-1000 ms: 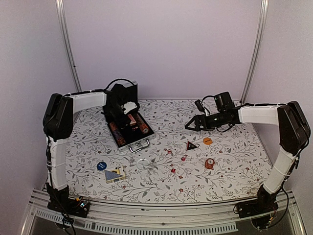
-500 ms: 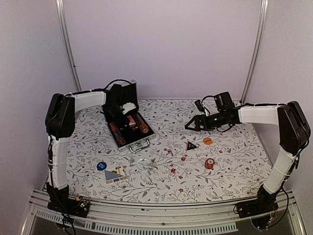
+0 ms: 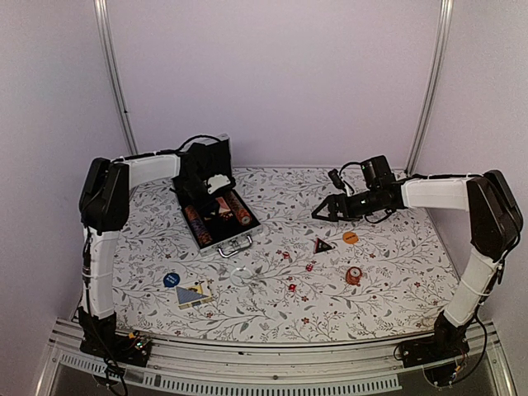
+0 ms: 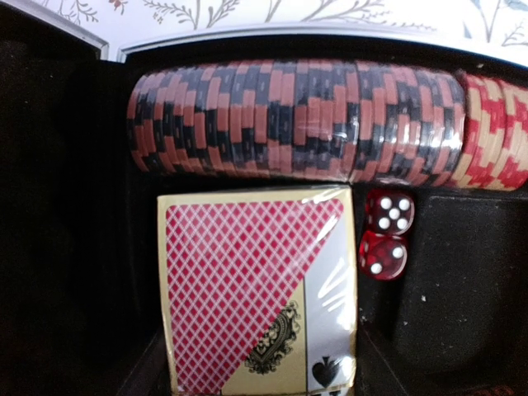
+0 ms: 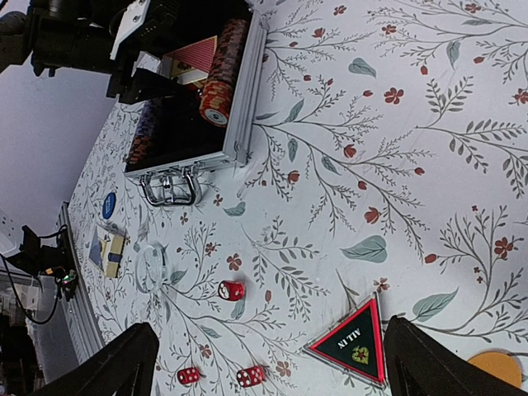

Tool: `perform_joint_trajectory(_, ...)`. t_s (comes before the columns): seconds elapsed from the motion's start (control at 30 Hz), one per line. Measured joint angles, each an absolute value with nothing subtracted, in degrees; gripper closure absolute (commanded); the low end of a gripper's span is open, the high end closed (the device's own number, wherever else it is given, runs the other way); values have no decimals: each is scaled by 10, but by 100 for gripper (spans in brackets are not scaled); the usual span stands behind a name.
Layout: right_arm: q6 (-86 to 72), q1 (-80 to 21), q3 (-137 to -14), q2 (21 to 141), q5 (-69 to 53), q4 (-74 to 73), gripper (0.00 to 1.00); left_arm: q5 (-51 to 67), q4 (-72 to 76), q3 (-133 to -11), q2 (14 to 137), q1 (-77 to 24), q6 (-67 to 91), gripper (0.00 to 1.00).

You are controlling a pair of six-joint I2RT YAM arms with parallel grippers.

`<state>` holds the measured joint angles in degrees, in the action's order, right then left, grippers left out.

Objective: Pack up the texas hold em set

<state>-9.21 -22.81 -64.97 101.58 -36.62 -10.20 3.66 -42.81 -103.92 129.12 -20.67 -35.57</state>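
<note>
Left wrist: card deck (image 4: 247,289) sits in briefcase (image 4: 470,297) just beside dice (image 4: 386,233), left gripper (image 3: 217,194) grip can't tell, right gripper (image 3: 320,211) spread wide, empty; deck could jam tilted against dice.

Soft, even overhead light fills the top view, leaving only faint shadows on the white floral-printed tabletop (image 3: 371,280). The left wrist view is dim: the black case lining (image 4: 66,247) swallows detail, while glare streaks the clear wrap of the red diamond-backed card deck (image 4: 239,272). In the brighter right wrist view, the black fingers (image 5: 115,363) of the right gripper (image 5: 271,330) sit as soft-edged silhouettes
</note>
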Motion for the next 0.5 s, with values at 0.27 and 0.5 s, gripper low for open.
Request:
perform_joint_trajectory(0.27, -92, -228, -650, 1016, -366, -102, 1, 37, -441, -1051, 1298, -205, -352, 38)
perform_joint_trajectory(0.5, -92, -228, -650, 1016, -366, -102, 1, 39, -443, -1052, 1299, -204, -342, 27)
